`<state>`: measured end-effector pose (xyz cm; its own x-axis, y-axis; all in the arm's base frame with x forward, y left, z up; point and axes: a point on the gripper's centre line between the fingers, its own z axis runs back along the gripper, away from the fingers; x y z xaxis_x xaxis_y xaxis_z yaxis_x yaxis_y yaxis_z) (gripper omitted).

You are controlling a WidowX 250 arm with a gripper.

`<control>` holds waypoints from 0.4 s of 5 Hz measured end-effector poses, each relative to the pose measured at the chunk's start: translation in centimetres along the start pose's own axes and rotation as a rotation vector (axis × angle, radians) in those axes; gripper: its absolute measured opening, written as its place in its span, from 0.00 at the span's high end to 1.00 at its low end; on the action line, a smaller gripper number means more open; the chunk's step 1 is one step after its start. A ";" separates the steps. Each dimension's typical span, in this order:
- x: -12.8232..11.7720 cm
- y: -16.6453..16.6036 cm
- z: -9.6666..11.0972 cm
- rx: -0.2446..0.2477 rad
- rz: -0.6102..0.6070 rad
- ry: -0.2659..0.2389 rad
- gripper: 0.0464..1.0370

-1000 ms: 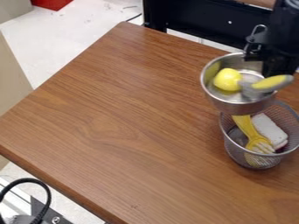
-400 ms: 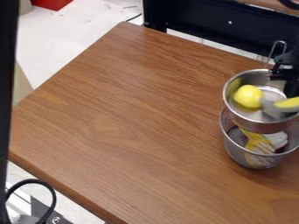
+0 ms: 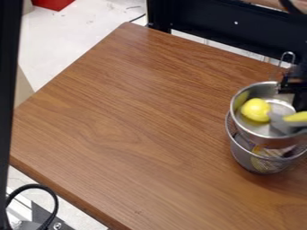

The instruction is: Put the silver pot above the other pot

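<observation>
Pot (image 3: 264,141) sits directly below and to the left of the pincer (image 3: 294,85), near the right edge of the camera view. Contact is at the far right part of the pot's rim, where the pincer is closed on the metal; the bowl extends from there toward the camera and to the left. Its mouth faces up. A wire loop (image 3: 287,54) stands upright at the far side, just left of the arm.

Position over the mesh basket (image 3: 241,157) is confirmed: the pot covers much of the basket's opening and hides part of its rim. Whether the two touch cannot be determined. Contents of the pot: one lemon (image 3: 256,110), on the left side, and one grey-and-yellow utensil (image 3: 285,123), to the right of the lemon and nearer the pincer. A yellow item (image 3: 262,155) is partly visible in the basket, beneath the pot.

Basket stands upright on the right part of the wooden counter (image 3: 120,112). A black cable (image 3: 55,202) curves beyond the counter's edge at lower left.
</observation>
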<state>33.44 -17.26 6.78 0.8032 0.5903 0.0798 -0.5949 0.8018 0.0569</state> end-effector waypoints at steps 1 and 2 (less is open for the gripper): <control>-0.1 0.1 -0.7 -0.008 0.000 -0.006 0.98; -0.2 0.1 -1.3 -0.026 0.010 0.003 0.98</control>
<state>33.25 -17.19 5.49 0.7973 0.5985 0.0775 -0.6019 0.7980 0.0305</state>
